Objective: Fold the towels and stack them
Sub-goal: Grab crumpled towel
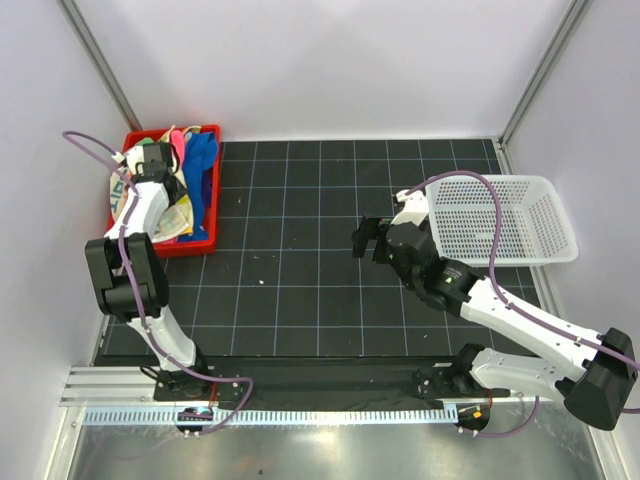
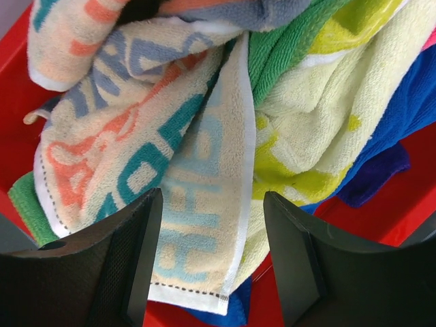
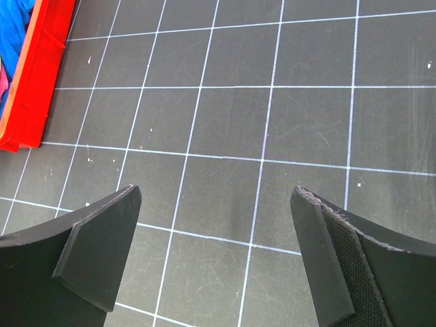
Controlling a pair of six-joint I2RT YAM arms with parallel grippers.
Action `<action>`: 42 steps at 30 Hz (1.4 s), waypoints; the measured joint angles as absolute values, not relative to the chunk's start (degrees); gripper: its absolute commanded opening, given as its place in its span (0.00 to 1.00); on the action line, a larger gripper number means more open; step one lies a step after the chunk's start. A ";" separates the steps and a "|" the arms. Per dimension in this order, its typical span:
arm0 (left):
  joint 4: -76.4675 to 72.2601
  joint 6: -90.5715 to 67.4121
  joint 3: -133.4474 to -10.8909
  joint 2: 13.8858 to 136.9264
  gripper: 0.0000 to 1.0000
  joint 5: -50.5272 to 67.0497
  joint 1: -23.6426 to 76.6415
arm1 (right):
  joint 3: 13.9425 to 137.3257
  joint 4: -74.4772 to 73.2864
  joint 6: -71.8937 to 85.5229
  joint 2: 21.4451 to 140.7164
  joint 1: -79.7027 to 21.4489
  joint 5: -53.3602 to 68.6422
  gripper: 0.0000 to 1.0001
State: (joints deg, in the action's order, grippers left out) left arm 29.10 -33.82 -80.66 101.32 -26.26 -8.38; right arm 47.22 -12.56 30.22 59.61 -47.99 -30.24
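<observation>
Both grippers spread; the towels (image 1: 200, 170) lie heaped in the red bin (image 1: 190, 246).
Right of the bin, the right gripper (image 3: 218, 194) hangs spread over the black grid mat (image 3: 306, 122). Over the bin, the left gripper (image 2: 212, 197) is spread above the lettered white towel (image 2: 170, 170), which is piled inside with a green towel (image 2: 286, 48), a yellow towel (image 2: 320, 136) and a blue towel (image 2: 409, 116).

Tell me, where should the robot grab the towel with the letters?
Probably its stitched hem, coming down from above: the lettered towel drapes on top of the pile in the red bin, and that hem lies exposed between the left gripper's open jaws.
</observation>
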 measured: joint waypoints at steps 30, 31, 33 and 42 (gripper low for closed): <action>30.65 -33.76 -80.99 100.64 0.00 -27.68 -8.38 | 47.24 -12.99 30.13 60.42 -47.99 -30.76 1.00; 30.72 -33.74 -81.01 99.88 0.00 -27.31 -8.38 | 47.22 -12.99 30.11 60.42 -47.99 -30.76 1.00; 30.92 -33.65 -81.28 98.19 0.00 -26.70 -8.23 | 47.24 -12.99 30.11 60.42 -47.99 -30.76 1.00; 31.79 -31.16 -88.20 91.11 0.00 -26.37 -3.46 | 47.22 -12.99 30.11 61.19 -47.99 -30.72 1.00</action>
